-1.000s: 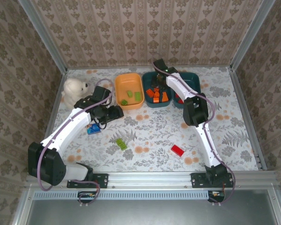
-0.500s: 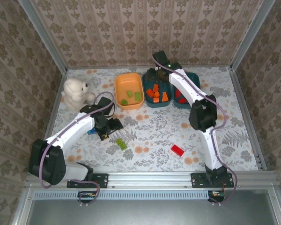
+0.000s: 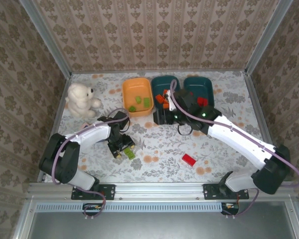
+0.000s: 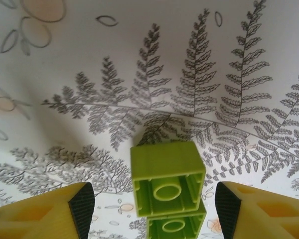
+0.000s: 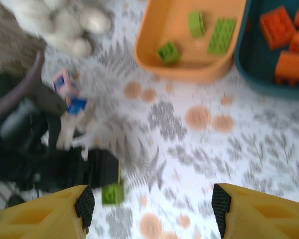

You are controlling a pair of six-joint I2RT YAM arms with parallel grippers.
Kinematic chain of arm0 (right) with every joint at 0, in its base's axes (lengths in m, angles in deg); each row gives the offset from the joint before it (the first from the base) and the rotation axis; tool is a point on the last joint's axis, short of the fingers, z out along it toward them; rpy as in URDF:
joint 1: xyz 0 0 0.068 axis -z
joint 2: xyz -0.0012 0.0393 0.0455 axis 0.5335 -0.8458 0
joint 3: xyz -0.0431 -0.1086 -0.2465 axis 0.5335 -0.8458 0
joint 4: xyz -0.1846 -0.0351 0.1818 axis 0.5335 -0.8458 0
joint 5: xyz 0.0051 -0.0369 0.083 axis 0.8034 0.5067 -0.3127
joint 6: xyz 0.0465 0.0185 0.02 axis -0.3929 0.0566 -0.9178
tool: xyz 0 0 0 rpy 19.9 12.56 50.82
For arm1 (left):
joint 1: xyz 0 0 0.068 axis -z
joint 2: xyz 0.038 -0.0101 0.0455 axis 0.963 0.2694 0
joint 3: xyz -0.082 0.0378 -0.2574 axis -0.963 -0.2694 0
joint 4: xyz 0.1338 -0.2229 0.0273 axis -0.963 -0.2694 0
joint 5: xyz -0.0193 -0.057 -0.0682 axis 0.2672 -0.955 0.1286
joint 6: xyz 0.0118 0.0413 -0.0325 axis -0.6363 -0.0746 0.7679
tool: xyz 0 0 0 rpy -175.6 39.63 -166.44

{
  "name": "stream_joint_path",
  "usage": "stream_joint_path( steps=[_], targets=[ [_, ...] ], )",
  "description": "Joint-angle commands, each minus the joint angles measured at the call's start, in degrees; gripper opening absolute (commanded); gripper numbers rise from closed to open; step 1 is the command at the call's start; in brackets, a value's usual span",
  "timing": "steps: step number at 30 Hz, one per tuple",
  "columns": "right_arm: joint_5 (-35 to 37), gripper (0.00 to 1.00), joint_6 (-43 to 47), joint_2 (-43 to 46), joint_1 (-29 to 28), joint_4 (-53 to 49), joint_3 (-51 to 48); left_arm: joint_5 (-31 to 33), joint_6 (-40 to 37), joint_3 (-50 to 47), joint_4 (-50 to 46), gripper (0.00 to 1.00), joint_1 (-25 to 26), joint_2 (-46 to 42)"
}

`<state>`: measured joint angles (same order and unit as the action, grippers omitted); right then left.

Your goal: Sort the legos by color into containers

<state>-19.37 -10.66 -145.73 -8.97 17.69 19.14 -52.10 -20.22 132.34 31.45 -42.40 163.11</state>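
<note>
Containers, three, rowed at the counter's (image 3: 159, 142) far side: one orange tray (image 3: 137, 79) holding three lime legos (image 5: 168, 51); a middle teal tray (image 3: 162, 79) with orange legos (image 5: 276, 25) (count partly hidden by the arm); a right teal tray (image 3: 199, 79) with red legos (image 3: 202, 101). Loose on the counter, three: one red lego (image 3: 189, 159); two lime legos (image 4: 167, 174) between the left claw's (image 4: 152, 201) parted fingers, touching neither. Right claw (image 5: 149, 199): parted, empty, above the counter.

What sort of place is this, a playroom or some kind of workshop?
Likely a robot test booth made homely: a left arm and a right arm bolted to a metal rail, wallpapered walls boxing in a flowery table, toy bricks and trays.
</note>
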Motion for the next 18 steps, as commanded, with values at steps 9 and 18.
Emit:
stream_joint_path(
  steps=[9,18],
  targets=[
    [0.6,0.67,-3.0,8.4,-1.2,-5.1,-3.1,5.0,1.4,0.9,0.4,0.43,2.9,3.3],
    [-0.1,0.67,-2.5,8.6,-1.2,-6.5,-1.3,11.2,-3.0,6.3,-4.1,0.32,3.3,1.2]
  ],
)
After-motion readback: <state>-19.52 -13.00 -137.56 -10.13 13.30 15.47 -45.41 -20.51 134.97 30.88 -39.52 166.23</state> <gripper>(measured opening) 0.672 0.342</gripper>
